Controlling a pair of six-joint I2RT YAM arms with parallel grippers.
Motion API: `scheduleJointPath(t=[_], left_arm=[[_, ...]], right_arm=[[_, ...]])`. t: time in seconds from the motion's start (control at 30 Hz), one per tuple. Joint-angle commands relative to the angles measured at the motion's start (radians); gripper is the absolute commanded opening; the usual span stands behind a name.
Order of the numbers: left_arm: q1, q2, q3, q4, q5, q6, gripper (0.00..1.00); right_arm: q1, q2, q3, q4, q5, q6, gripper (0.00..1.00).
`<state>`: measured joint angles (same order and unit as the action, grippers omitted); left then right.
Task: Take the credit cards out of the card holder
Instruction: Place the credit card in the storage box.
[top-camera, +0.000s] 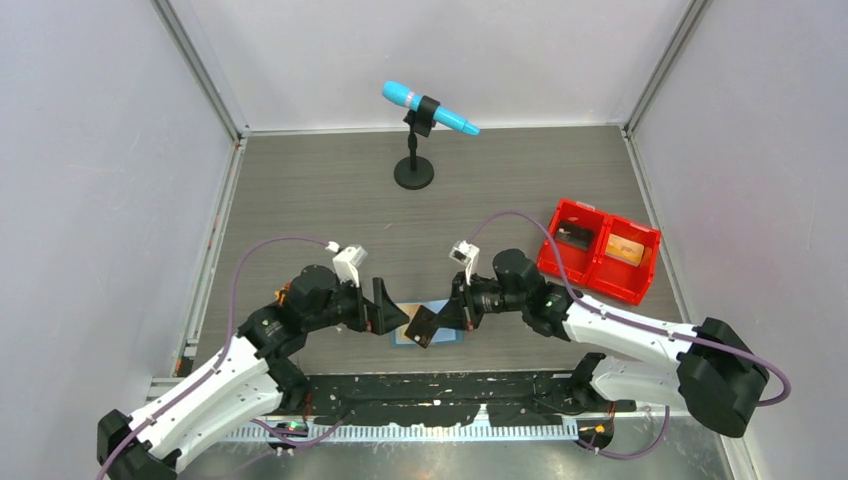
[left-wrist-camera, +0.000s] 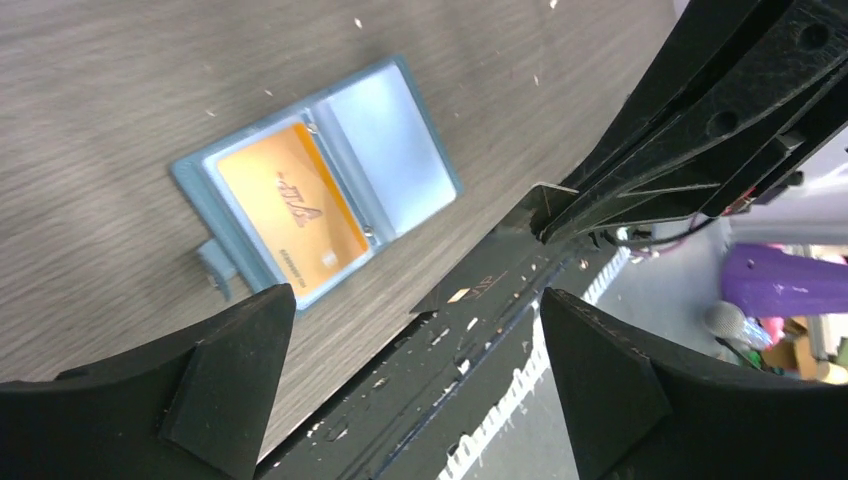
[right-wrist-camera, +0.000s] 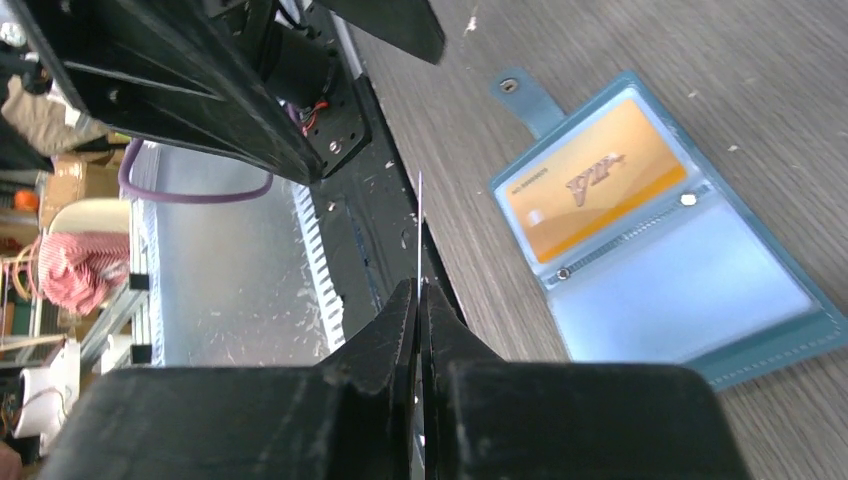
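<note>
Left arm reaches in from the near-left corner. The left gripper hangs well above the table, just left of the card holder. Its fingers stand wide apart with nothing between them.

Card holder lies flat and open on the wood-grain table, close to the near edge, between the two grippers. Teal outside, paler blue pockets inside, with a small snap tab sticking out on one side. An orange-gold card sits in one pocket, face up. The pocket beside it looks pale and bare.

Right gripper comes in from the right and meets the left one over the holder. Its fingers are pinched tight on a dark card, gripped by one edge. That card is out of the holder and tilted, near the left gripper's open fingers. From the right wrist view the dark card shows only as a thin edge-on line. Its low corner is clear of the table.

Farther back, centre: a blue microphone on a short black stand.

Far right: a red bin with two compartments, well apart from the holder. A small dark item is in its left compartment and an orange-tan item in its right. Both are too small to identify.
</note>
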<state>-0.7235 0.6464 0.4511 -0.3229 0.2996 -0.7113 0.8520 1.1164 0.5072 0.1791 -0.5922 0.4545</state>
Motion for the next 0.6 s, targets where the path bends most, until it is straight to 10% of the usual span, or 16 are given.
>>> scheduleJointPath(t=[0.0, 0.57], left_arm=[[0.001, -0.025, 0.082, -0.133, -0.143, 0.046, 0.99], [0.001, -0.067, 0.239, -0.440, -0.291, 0.102, 0.99]], right_arm=[[-0.032, -0.047, -0.004, 0.032, 0.074, 0.053, 0.05], [-0.309, -0.183, 0.061, -0.204, 0.446, 0.124, 0.05]])
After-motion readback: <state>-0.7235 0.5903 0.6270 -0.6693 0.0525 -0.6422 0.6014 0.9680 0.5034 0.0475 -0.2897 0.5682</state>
